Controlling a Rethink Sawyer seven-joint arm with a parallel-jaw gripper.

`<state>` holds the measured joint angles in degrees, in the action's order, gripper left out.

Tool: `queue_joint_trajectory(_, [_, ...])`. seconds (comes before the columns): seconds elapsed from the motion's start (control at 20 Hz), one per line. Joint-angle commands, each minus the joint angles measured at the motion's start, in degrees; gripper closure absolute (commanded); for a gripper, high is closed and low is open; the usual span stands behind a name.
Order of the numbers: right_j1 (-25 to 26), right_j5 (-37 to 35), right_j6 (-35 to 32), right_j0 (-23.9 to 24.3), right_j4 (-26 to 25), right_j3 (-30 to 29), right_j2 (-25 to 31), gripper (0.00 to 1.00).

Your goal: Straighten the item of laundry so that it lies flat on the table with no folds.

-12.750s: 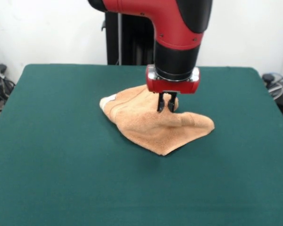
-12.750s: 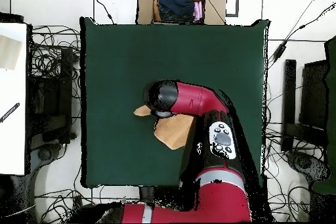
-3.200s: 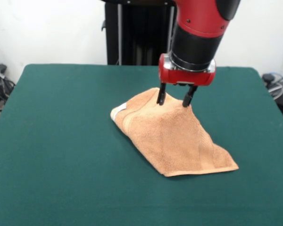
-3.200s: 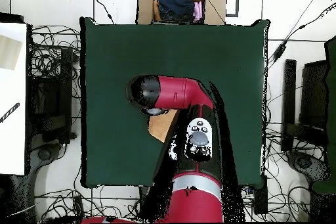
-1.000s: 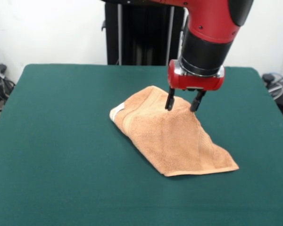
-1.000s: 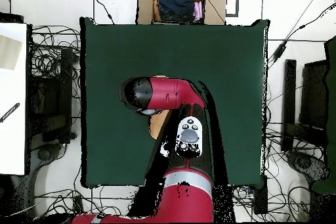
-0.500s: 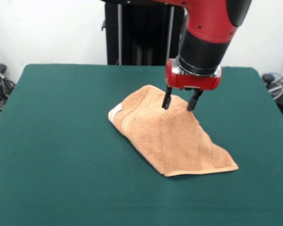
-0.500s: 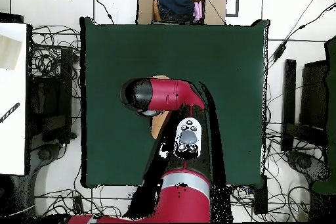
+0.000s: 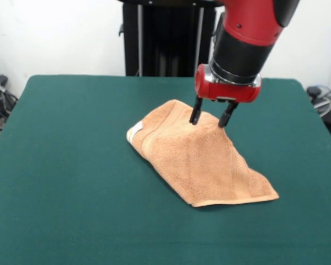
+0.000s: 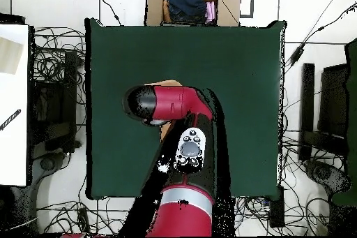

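1. The table (image 9: pixel 55 165) is covered in dark green cloth and is seen to fill most of the front view; in the overhead view the table (image 10: pixel 244 75) appears as a large green rectangle.
2. A small white label (image 9: pixel 134 133) is noted at the left corner of the towel, lying on the cloth.
3. The peach-orange terry towel (image 9: pixel 196 160) is found near the middle of the table, slightly right of centre in the front view. It is not flat: it is doubled over itself, with a raised hump at its far end and a woven border band running along its left edge. Its right corner lies flat on the table, nearer the camera.
4. In the overhead view only slivers of the towel (image 10: pixel 167 82) are visible beside the arm, which covers the rest.
5. The gripper (image 9: pixel 211 117) is held above the hump of the towel, its two black fingers spread apart with nothing between them. Whether the fingertips touch the terry cannot be told.
6. A cardboard box (image 10: pixel 192 3) holding dark items is seen beyond the table's top edge in the overhead view.
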<state>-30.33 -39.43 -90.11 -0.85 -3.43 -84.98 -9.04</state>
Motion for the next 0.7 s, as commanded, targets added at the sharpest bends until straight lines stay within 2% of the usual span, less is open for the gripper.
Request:
queue_joint_trajectory(0.05, [0.5, 4.0, -12.3, -1.0, -1.2, -0.8, -0.8, 0.0])
queue_joint_trajectory(0.4, [0.1, 4.4, -11.6, -1.0, -0.5, -1.9, -0.7, 0.0])
queue_joint_trajectory(0.6, [-0.5, 1.4, -9.8, 1.7, 2.2, -3.4, 2.2, 0.0])
queue_joint_trajectory(0.7, [-0.4, 0.4, -9.2, 1.7, 1.7, -2.8, 1.8, 0.0])
